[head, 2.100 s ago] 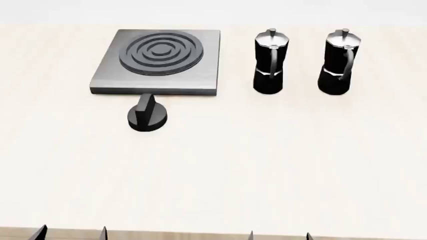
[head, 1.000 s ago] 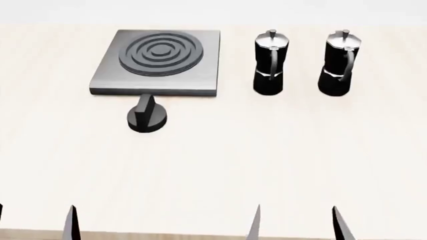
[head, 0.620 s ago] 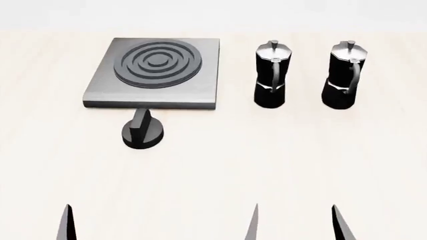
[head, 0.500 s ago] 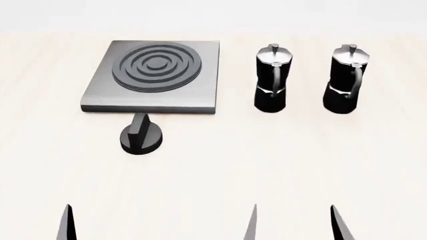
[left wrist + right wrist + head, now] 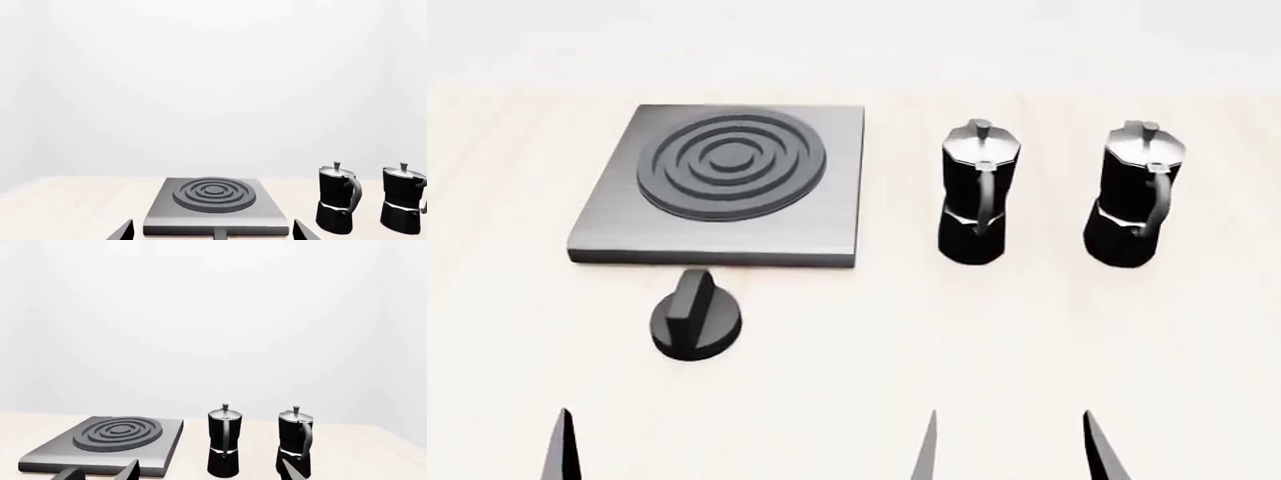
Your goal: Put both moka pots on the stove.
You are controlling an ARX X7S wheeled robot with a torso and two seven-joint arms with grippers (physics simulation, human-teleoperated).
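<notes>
Sitting upright on the pale wood table [image 5: 961, 340], both moka pots are off to the right of the stove [image 5: 723, 187] and not on it. The nearer moka pot [image 5: 973, 192] stands just beside the stove's right edge with a small gap, and the second moka pot [image 5: 1134, 195] is further right of the stove, apart from the first one. Both have their silver lids on and their curved handles face roughly toward the robot.

The stove itself is lying flat, burner rings bare. A squat black knob [image 5: 698, 317] with a ridge sits just in front of the stove's near edge, close to it, though whether they touch is hard to call from the head view.

The right end effector [image 5: 1009, 452] is well in front of the stove, roughly lined up with the two pots, and only its two dark fingertips poke into view; they're spread wide apart and holding nothing. The left end effector shows just one fingertip [image 5: 557, 448] in the head view, out in front of the stove's left corner. In the left wrist view you can see both of its tips [image 5: 123, 231], wide apart, with the stove framed between them.
</notes>
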